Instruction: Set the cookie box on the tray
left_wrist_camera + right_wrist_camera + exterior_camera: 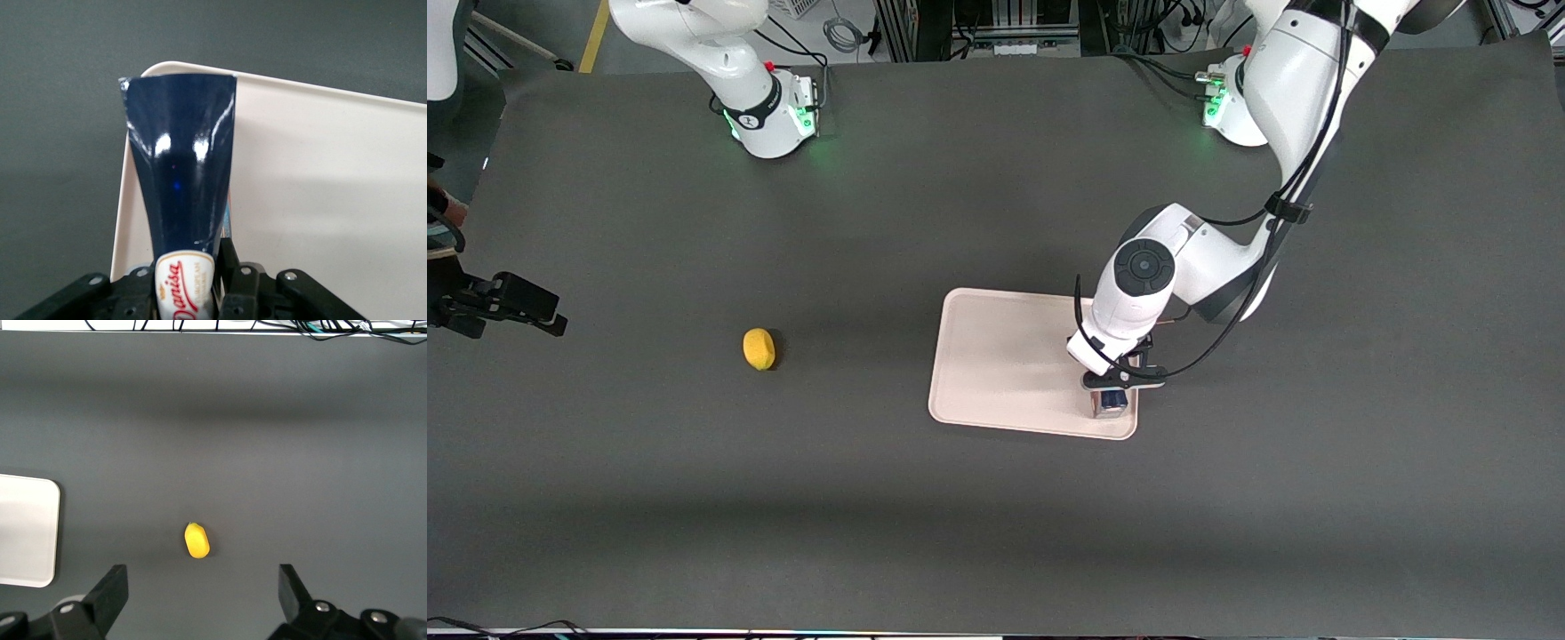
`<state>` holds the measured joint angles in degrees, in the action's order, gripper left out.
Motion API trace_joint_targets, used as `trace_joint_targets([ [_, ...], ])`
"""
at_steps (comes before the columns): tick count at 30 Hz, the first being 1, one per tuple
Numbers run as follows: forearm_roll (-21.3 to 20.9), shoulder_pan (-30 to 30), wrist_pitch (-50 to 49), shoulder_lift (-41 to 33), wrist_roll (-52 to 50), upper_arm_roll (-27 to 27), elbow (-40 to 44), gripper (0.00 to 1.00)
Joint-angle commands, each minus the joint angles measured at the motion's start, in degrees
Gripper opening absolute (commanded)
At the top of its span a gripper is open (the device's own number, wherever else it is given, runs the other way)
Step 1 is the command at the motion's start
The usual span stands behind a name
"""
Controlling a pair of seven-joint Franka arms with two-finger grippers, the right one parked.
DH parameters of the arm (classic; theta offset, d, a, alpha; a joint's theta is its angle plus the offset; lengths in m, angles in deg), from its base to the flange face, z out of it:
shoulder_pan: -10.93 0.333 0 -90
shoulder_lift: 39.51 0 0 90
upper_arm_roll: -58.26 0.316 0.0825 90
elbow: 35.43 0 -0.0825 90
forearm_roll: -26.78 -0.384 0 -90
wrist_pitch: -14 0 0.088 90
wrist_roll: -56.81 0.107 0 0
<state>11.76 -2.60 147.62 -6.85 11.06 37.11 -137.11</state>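
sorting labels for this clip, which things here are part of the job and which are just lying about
Part of the job:
- small dark-blue cookie box, gripped between the fingers
- large flat pale pinkish tray
- left gripper, over the tray's corner nearest the front camera

Just lying about:
- small yellow lump, on the dark table toward the parked arm's end

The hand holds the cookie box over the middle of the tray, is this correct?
Not quite. The hand holds the cookie box over a corner of the tray, the corner nearest the front camera toward the working arm's end, not the middle. The front view shows it.
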Motion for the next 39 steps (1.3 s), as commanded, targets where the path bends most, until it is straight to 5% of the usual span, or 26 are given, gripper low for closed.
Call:
trace_joint_targets([
  [1,-1.6,-0.6,0.9,-0.2,-1.9,0.5,-0.3,0.3],
  [11,-3.6,-0.6,1.0,0.1,-2.0,0.5,-0.3,0.47],
  [16,-3.6,-0.5,1.0,0.1,-2.2,0.6,-0.3,0.66],
  [21,-3.6,-0.5,1.0,0.0,-2.2,0.6,-0.2,0.98],
  [39,-3.3,0.5,-0.5,-3.6,-0.9,1.2,0.4,1.0],
])
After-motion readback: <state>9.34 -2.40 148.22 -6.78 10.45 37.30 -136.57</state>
